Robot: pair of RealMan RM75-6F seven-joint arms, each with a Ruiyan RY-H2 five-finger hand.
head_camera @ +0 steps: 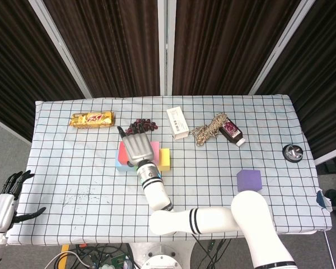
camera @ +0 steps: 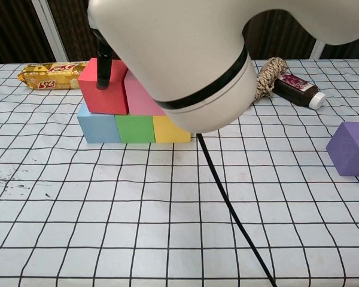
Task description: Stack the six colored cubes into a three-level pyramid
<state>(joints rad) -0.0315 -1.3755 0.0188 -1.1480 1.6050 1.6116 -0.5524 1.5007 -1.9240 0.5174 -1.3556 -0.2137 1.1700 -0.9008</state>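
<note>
Blue [camera: 97, 128], green [camera: 135, 128] and yellow [camera: 166, 129] cubes form a row on the checked cloth. A red cube [camera: 105, 97] and a pink cube [camera: 140, 101] sit on top of them. My right hand [head_camera: 137, 145] lies flat over this stack with its fingers stretched out toward the far side and nothing in its grasp. One dark finger [camera: 103, 67] hangs in front of the red cube's upper face. The purple cube [head_camera: 248, 180] stands alone at the right [camera: 350, 147]. My left hand [head_camera: 3, 205] hangs open off the table's front left corner.
Along the far side lie a gold snack bar [head_camera: 92, 119], a white box [head_camera: 177, 122], a coil of rope [head_camera: 211, 129] and a small dark bottle [head_camera: 233, 133]. A round black object [head_camera: 292, 152] sits near the right edge. My right arm [camera: 185, 54] fills much of the chest view.
</note>
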